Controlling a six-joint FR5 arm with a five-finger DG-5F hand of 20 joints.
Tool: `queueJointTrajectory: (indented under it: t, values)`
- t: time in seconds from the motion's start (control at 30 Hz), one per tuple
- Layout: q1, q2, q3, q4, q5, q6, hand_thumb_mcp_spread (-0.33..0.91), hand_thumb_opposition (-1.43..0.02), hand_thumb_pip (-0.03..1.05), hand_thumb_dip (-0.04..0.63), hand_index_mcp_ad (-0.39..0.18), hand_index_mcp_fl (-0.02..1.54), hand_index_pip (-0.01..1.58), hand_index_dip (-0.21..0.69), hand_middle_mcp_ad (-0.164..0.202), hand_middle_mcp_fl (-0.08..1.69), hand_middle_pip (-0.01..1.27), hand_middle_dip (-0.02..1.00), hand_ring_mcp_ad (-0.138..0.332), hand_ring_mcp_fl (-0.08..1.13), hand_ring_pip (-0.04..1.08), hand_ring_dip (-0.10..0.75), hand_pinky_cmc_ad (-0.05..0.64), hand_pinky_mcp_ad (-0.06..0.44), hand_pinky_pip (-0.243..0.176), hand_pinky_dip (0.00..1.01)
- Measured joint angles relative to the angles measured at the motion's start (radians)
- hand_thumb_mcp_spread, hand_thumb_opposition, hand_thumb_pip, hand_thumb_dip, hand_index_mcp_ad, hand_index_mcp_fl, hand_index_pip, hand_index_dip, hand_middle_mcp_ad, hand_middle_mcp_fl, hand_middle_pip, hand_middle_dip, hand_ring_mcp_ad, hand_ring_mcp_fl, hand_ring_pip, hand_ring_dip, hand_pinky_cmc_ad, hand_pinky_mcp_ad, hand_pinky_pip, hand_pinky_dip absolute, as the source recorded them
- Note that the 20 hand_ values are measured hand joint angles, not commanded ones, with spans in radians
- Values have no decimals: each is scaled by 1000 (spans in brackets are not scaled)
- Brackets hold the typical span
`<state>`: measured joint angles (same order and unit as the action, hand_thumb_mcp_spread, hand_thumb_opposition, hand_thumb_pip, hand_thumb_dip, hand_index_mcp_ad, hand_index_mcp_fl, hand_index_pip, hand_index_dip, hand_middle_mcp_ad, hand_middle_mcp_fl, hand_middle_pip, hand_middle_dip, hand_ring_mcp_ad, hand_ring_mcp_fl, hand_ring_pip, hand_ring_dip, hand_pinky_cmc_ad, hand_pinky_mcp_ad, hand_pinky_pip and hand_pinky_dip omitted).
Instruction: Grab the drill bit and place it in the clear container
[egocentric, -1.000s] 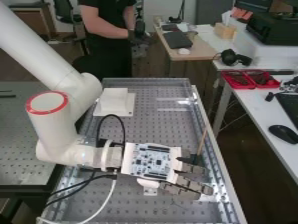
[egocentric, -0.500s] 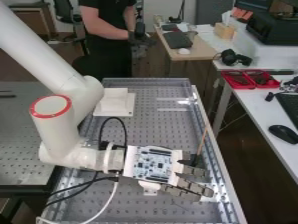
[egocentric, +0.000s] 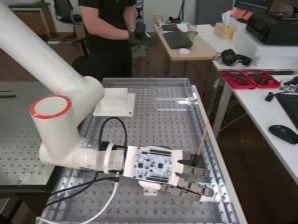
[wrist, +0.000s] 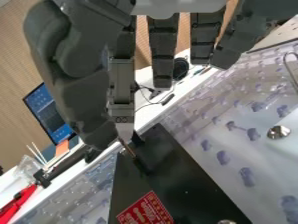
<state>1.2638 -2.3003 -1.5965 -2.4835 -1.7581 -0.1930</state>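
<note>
The dark grey robot hand (egocentric: 191, 187) extends inward from the frame edge toward the middle of the frame. Adjacent to its end: a thin copper-coloured piece (wrist: 126, 148), tilted; contact cannot be determined. Near the centre of the frame, the robot hand (wrist: 80, 95) is beside a black block (wrist: 176, 175) bearing a red label (wrist: 146, 210). The block is flanked by a perforated bench surface (wrist: 213, 127). Background: a monitor (wrist: 50, 112), screen lit, near the frame edge.
</note>
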Motion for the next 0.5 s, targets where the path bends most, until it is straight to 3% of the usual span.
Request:
queueJointTrajectory:
  t: [0.33,0.5]
  values:
    - [1,-3,2,6,4,3,497,-850,590,258,-138,590,1101,124,94,278,126,220,209,51,84,38,354,159,-63,188]
    - [1,-5,6,4,4,1,518,-899,536,251,-134,681,1180,124,94,286,126,220,209,59,84,38,354,159,-63,188]
